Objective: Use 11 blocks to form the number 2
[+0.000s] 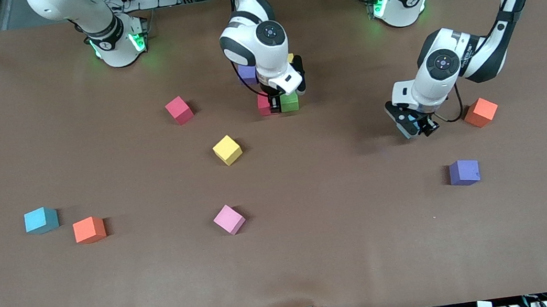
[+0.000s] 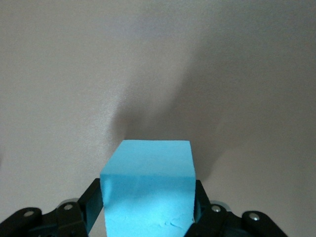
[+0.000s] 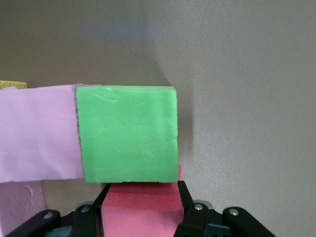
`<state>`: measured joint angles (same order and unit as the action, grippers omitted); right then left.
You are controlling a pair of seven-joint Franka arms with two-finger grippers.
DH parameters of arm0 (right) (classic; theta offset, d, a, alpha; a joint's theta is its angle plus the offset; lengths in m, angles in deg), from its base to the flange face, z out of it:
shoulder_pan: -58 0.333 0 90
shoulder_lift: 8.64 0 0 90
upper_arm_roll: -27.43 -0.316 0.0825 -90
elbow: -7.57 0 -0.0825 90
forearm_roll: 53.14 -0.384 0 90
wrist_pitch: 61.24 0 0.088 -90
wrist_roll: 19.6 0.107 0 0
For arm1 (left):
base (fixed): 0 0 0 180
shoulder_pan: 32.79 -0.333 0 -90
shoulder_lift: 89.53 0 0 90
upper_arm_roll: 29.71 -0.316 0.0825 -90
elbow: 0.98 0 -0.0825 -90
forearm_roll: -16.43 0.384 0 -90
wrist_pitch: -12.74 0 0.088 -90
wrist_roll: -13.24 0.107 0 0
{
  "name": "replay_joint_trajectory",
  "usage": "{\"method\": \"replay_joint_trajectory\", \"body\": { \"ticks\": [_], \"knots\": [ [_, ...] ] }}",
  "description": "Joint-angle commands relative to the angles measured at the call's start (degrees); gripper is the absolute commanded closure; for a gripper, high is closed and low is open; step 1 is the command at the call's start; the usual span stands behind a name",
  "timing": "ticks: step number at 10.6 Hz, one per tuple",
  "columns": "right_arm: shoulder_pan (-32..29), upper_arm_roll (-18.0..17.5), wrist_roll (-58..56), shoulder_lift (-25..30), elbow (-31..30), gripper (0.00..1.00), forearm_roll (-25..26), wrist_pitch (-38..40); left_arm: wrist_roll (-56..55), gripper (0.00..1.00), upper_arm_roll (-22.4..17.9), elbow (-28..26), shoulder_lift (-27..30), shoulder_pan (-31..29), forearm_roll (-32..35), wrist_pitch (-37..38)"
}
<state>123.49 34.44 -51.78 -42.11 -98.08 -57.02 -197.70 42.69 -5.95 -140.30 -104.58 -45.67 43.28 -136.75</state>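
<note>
My right gripper (image 1: 275,104) (image 3: 140,195) is shut on a red block (image 3: 140,210), set down against a green block (image 1: 290,102) (image 3: 127,133) in the cluster at mid-table. A pink block (image 3: 39,133) touches the green one, and a yellow block (image 3: 12,84) peeks past it. A purple block (image 1: 247,74) and the yellow block (image 1: 290,58) show under the arm. My left gripper (image 1: 421,128) (image 2: 148,200) is low over the table beside an orange block (image 1: 480,112), its fingers still open on both sides of a light blue block (image 2: 148,187).
Loose blocks lie around: red (image 1: 179,110), yellow (image 1: 227,149), pink (image 1: 229,219), light blue (image 1: 41,220), orange (image 1: 89,229), and purple (image 1: 464,172). The brown table (image 1: 349,249) has bare room near the front edge.
</note>
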Motion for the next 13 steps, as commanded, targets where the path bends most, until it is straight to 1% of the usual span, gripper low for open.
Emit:
{"method": "replay_joint_trajectory", "body": {
  "ticks": [1, 4, 6, 7, 10, 11, 12, 13],
  "knots": [
    [0.3, 0.1, 0.3, -0.5, 0.7, 0.51, 0.2, -0.2, 1.0, 0.25, 0.1, 0.0, 0.8, -0.7, 1.5, -0.7],
    [0.3, 0.1, 0.3, -0.6, 0.7, 0.51, -0.1, -0.3, 1.0, 0.31, 0.1, 0.2, 1.0, -0.8, 1.1, -0.7],
    [0.3, 0.1, 0.5, -1.1, 0.9, 0.51, -0.2, -1.8, 1.0, 0.46, 0.1, 0.2, 1.1, -0.8, 0.8, -0.7],
    [0.3, 0.1, 0.5, -1.1, 0.9, 0.5, -0.2, -1.8, 1.0, 0.51, 0.2, 0.3, 1.2, -0.8, 0.7, -0.7],
    [0.3, 0.1, 0.5, -1.1, 0.9, 0.45, -0.2, -1.8, 0.9, 0.54, 0.5, 1.7, 1.4, -0.7, -0.3, -0.7],
    [0.3, 0.1, 0.5, -1.1, 0.8, 0.37, -0.1, -1.7, 0.9, 0.55, 0.6, 2.2, 1.5, -0.7, -1.8, -0.6],
    [0.3, 0.1, 0.5, -1.1, 0.8, 0.24, -0.2, -1.7, 0.9, 0.55, 1.2, 3.1, 1.5, -0.7, -2.8, -0.4],
    [0.3, 0.1, 0.5, -1.1, 0.8, 0.13, -0.1, -1.7, 0.9, 0.55, 1.9, 3.6, 1.5, -0.7, -4.5, -0.3]
  ]
}}
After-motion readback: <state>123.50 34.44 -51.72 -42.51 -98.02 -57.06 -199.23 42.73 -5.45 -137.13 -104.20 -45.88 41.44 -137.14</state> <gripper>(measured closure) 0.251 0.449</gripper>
